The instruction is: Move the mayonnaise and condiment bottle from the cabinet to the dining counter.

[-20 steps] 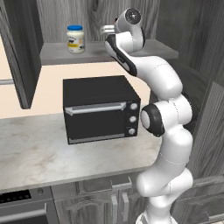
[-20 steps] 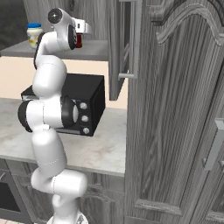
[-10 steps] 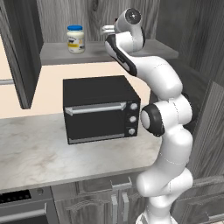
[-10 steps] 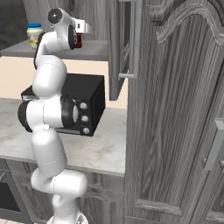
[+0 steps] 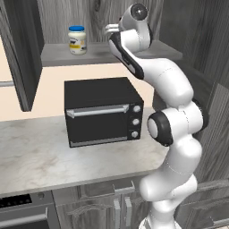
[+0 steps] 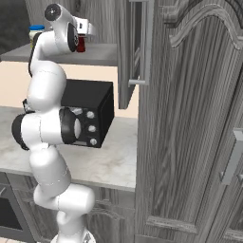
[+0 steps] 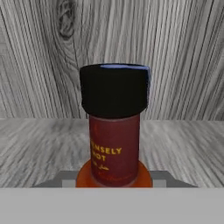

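The condiment bottle [image 7: 114, 148], dark red with a black cap, is held upright in my gripper, being lifted off the cabinet's grey shelf [image 7: 39, 148], and sits very close in the hand view. In the right base view the condiment bottle [image 6: 81, 45] is in my gripper [image 6: 84, 33], whose fingers are hidden. The left base view has my gripper [image 5: 109, 30] reaching into the cabinet [image 5: 58, 53], with the arm covering the bottle. The mayonnaise [image 5: 77, 40], a whitish jar with a light blue lid, stands on the same shelf to the left, apart from the gripper.
A black oven [image 5: 102, 111] sits on the marble worktop [image 5: 36, 156] below the shelf. An open cabinet door [image 6: 135, 47] hangs right of the arm, and a tall dark grey cabinet [image 6: 190, 123] stands further right. Another open door [image 5: 20, 53] is on the left.
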Robot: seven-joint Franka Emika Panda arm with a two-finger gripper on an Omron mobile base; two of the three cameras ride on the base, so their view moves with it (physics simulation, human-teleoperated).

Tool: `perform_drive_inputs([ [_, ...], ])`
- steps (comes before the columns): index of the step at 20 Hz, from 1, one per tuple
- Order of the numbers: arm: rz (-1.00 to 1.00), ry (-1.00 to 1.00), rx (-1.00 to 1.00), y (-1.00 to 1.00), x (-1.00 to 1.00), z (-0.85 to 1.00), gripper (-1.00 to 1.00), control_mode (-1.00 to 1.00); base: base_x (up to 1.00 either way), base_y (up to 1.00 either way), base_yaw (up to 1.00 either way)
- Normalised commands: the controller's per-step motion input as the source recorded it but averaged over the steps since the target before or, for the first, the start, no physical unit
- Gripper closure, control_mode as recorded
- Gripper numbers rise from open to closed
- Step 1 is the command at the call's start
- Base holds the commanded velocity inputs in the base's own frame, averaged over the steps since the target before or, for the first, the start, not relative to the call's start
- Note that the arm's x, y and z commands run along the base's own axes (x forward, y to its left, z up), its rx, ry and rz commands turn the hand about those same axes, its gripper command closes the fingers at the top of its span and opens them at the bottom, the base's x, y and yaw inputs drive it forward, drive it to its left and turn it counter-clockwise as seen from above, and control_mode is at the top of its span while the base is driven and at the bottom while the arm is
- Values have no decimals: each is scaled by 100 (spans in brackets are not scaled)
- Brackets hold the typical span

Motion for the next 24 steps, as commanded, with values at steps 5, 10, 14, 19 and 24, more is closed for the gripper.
perform_drive_inputs([
  [5,0,0,0,5,-95,8,100,-100,0,0,0],
  [10,2,0,2,-13,-100,9,100,-100,0,0,0],
  [14,5,0,7,-32,-100,0,100,-100,0,0,0],
  [19,7,0,5,-25,-100,-9,100,-100,0,0,0],
  [24,10,0,0,-2,-100,-31,100,-100,0,0,0],
])
